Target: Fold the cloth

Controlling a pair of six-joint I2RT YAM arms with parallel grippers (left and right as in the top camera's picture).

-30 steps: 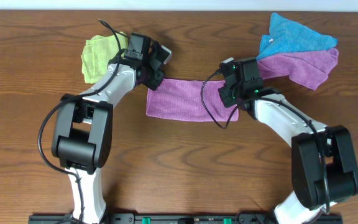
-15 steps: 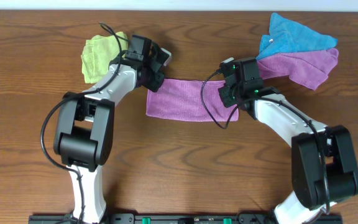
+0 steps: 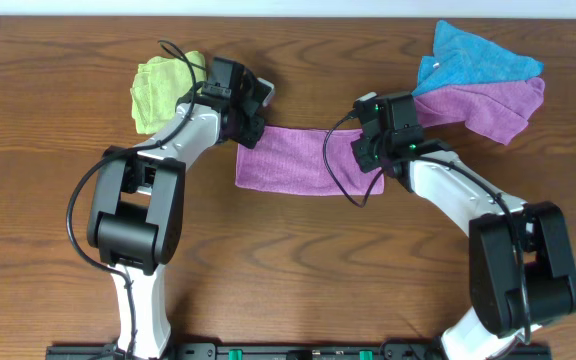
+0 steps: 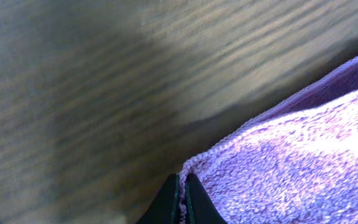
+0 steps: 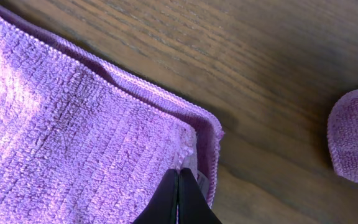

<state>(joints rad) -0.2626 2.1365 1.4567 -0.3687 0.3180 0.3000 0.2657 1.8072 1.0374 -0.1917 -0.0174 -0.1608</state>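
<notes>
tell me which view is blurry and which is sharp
Left wrist: the wooden table is smeared and soft, the purple cloth only slightly clearer. Right wrist: crisp, weave and grain sharp. Overhead: evenly lit, in focus.

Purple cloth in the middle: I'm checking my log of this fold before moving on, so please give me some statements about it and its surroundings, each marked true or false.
1. The left gripper is shut on a corner of the purple cloth. True.
2. The right gripper hangs open over bare wood. False: the right gripper is shut on the cloth's opposite end.
3. A green cloth lies beside the left arm. True.
4. The blue cloth lies next to the green one. False: the blue cloth is at the far right, touching a second purple cloth.
</notes>
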